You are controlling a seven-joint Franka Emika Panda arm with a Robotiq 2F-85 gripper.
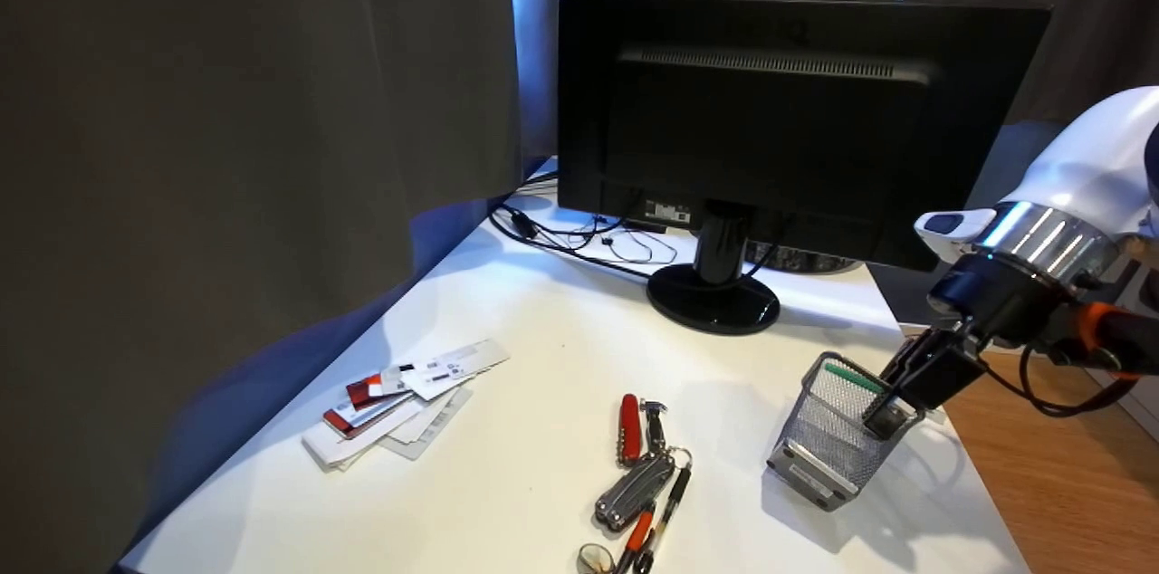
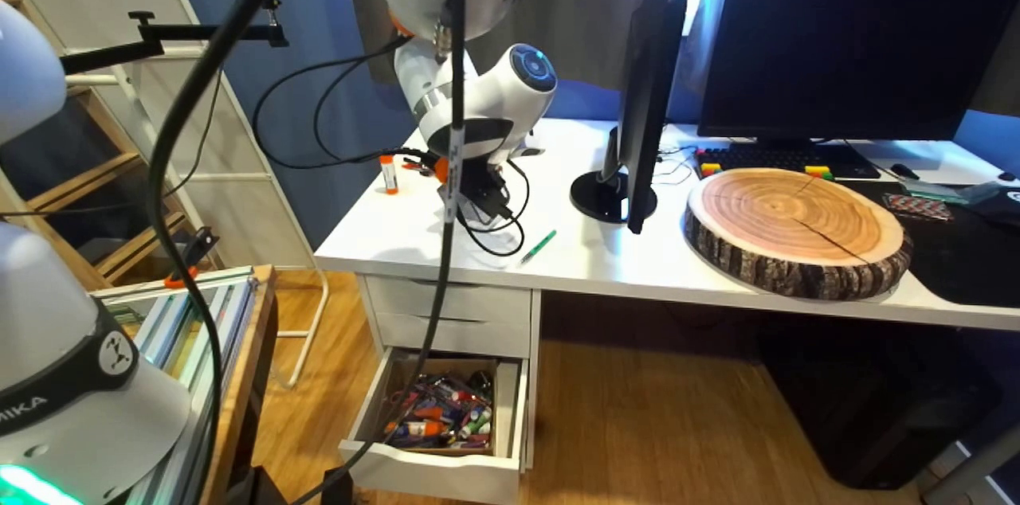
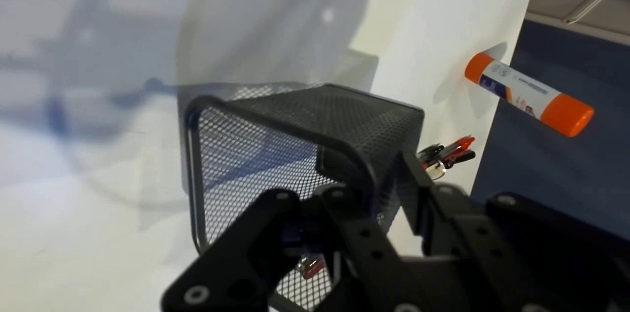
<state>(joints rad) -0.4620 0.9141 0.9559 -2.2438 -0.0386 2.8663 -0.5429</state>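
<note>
A dark wire-mesh cup [image 1: 828, 438] leans far over, its underside facing the camera in an exterior view. Whether it rests on the desk, I cannot tell. In the wrist view my gripper [image 3: 391, 194] straddles the wall of the mesh cup [image 3: 339, 110] by its rim. One finger reaches inside the cup and is partly hidden; the other finger [image 3: 416, 194] is outside. The jaws stand close together with the wall between them. I cannot make out whether both pads press on it. A green pen [image 2: 538, 248] lies on the desk near the cup.
An upright glue stick [image 2: 388, 174] stands near the desk's end. A grey multi-tool [image 1: 634, 491], a red knife [image 1: 629, 429] and pens lie beside the cup. Several cards [image 1: 407, 402] are farther off. A monitor [image 1: 770, 130] stands behind. Below, a drawer [image 2: 446, 469] is pulled out.
</note>
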